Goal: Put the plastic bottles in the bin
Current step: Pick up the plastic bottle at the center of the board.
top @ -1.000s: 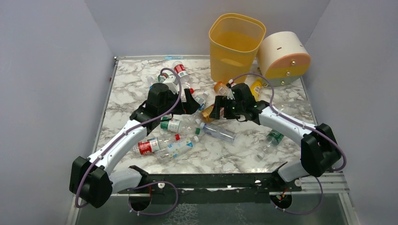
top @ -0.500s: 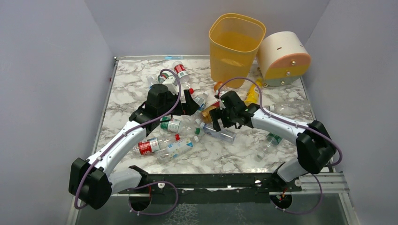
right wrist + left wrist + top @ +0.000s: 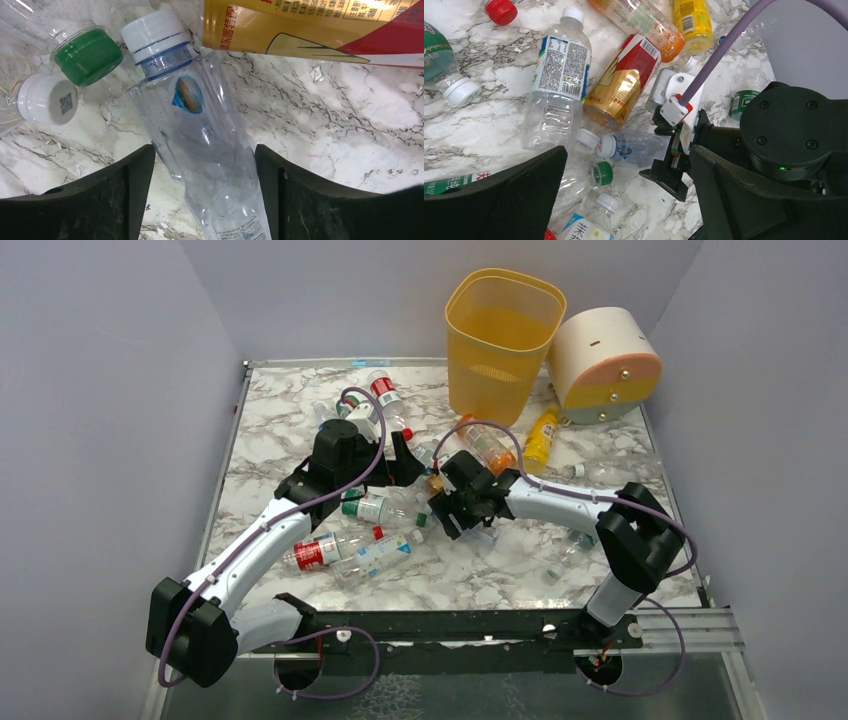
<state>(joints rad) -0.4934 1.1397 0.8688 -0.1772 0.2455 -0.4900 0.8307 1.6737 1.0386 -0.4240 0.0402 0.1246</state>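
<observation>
The plastic bottles are lying scattered across the middle of the tabletop. The bin, at the top centre of the overhead view, is showing no bottle inside (its floor is not wholly visible). By my reckoning the task is sitting near its beginning, with the whole heap left to move.

The right claw is spreading wide around a clear white-capped bottle, one finger on each side, not yet pinching it. This grasp looks like the step in hand.

The left claw is hanging wide and empty over a gold-and-red bottle and its neighbours, left of the heap's centre.
</observation>
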